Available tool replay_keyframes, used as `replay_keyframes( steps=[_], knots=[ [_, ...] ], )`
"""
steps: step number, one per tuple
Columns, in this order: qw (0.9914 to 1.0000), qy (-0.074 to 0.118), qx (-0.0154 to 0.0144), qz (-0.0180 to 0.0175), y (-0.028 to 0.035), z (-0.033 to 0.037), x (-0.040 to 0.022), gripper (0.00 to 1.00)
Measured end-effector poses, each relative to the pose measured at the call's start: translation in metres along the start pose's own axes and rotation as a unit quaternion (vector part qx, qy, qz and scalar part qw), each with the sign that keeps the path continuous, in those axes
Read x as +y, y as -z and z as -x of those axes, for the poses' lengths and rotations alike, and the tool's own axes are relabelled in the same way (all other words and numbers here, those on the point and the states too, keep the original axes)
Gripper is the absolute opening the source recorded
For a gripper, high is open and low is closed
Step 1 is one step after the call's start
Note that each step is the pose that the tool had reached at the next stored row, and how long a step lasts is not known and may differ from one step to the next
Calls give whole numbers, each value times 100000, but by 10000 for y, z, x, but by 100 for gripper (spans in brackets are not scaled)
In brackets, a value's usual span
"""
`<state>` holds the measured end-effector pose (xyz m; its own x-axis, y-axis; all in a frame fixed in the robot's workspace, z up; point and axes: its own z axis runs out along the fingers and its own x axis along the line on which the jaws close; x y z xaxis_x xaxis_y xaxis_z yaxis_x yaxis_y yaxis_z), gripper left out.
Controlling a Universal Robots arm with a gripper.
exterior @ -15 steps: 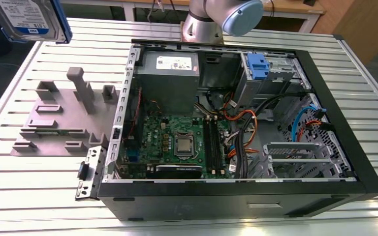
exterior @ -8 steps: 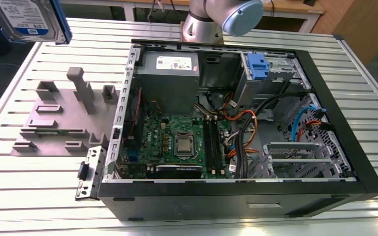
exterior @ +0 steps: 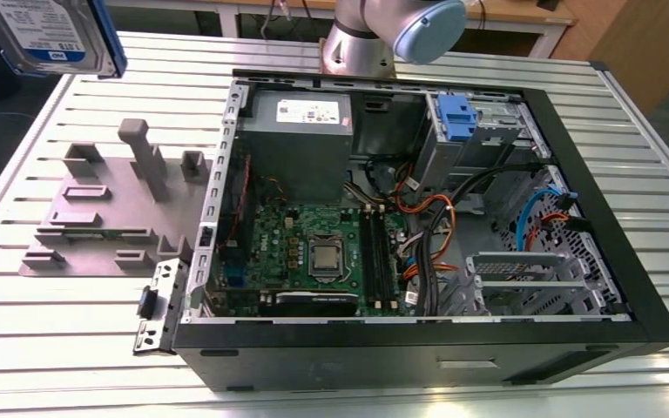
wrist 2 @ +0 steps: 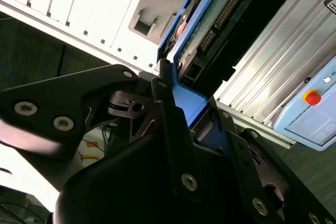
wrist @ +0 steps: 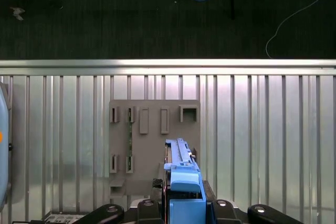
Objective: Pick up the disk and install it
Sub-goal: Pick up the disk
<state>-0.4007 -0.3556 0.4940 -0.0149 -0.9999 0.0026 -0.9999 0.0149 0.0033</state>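
- One disk, held edge-on; claw closed on its blue bracket, raised above one grey fixture near the table edge.
- One open case just beside the fixture.

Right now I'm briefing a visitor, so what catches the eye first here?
An open computer case, insides bared, lies on the slatted table. At the exterior view's upper left the disk hangs in the air, clamped in the end effector, over a grey holder plate.
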Motion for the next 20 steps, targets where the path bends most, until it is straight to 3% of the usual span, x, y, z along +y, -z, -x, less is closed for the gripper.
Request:
replay_keyframes(
  steps=[5, 20],
  knots=[
    [100000, 0, -8, -13, 28, 0, 0, 36],
    [100000, 3, -2, -10, 29, 0, -39, 36]
  ],
)
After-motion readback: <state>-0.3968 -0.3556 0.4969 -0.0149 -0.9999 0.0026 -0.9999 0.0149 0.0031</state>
